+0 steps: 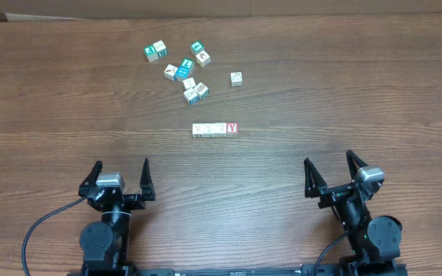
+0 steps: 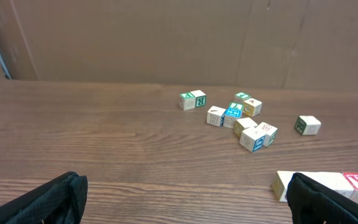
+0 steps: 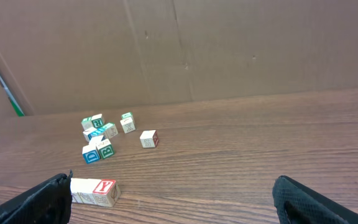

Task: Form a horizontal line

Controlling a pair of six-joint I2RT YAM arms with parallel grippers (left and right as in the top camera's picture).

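The horizontal line point(image 1: 215, 129) is a short straight row of pale wooden cubes lying mid-table, its right end cube carrying a red Y point(image 1: 232, 128). The left wrist view shows the row point(image 2: 328, 183) at lower right, partly behind a finger. The right wrist view has it point(image 3: 94, 191) at lower left. My left gripper point(image 1: 121, 178) stands open near the front left, well short of the row. My right gripper point(image 1: 330, 172) stands open near the front right, also apart from it. Neither holds anything.
A loose cluster of teal-and-white and pale cubes point(image 1: 181, 69) lies behind the row. One single cube point(image 1: 236, 78) sits alone to its right. Brown cardboard walls point(image 3: 229, 50) stand past the table's far edge.
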